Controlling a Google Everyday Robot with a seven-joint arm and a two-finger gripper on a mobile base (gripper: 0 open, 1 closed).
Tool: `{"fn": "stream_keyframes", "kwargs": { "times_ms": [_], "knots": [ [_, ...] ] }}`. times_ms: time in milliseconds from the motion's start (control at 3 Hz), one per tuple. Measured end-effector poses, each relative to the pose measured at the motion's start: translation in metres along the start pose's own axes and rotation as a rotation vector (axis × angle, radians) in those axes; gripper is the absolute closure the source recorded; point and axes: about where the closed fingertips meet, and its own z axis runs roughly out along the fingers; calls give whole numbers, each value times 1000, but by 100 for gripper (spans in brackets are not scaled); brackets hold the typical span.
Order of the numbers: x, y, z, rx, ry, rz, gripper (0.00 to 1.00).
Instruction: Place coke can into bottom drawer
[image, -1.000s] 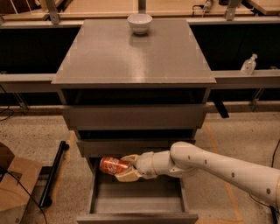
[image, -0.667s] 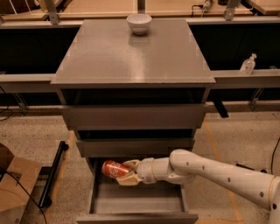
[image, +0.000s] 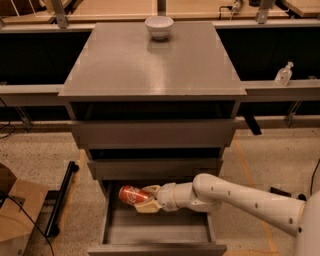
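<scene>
The coke can (image: 131, 194), red with white script, lies on its side in my gripper (image: 148, 198), which is shut on it. My white arm reaches in from the lower right. The can hangs over the back left part of the open bottom drawer (image: 157, 234), a grey-brown tray pulled out under the cabinet, still well above its floor. The drawer floor under the can is partly hidden by my gripper.
The grey cabinet top (image: 150, 62) carries a white bowl (image: 159, 26) at its far edge. Two wider grey drawer fronts (image: 152, 132) are above the open drawer. A cardboard box (image: 17, 210) and a black bar (image: 60, 200) are on the floor at left. A clear bottle (image: 283, 74) stands at right.
My gripper with the can has sunk a little lower into the bottom drawer. The can stays gripped and on its side.
</scene>
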Motion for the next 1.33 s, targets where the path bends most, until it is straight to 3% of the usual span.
{"fn": "stream_keyframes", "kwargs": {
  "times_ms": [1000, 1333],
  "knots": [
    [103, -76, 43, 50, 67, 40, 100],
    [140, -96, 52, 85, 57, 120, 100]
  ]
}}
